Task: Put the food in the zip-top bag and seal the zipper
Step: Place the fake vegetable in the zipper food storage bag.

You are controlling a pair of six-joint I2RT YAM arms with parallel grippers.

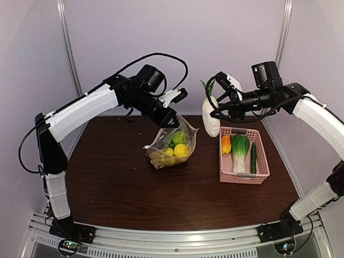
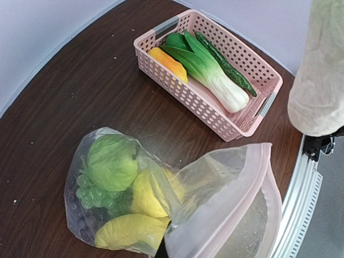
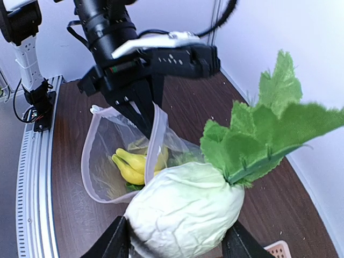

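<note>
The dark table [image 1: 118, 183] carries a pink basket [image 1: 262, 161] with a leafy green [image 1: 239, 150] in it. The left claw [image 1: 172, 120] is pinched tight on the rim of the clear bag [image 1: 171, 146], holding its mouth up and open. The right claw [image 3: 177, 246] clamps the white radish [image 3: 185, 207] in the air, near the basket. Bananas [image 3: 128, 163], a green fruit [image 2: 110, 161] and grapes [image 2: 91, 196] lie inside the bag.

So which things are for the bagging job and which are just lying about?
For the job: zip-top bag, white radish, green round fruit, lemon, bananas, green grapes, bok choy, cucumber.
Just lying about: pink basket, metal rail.
</note>
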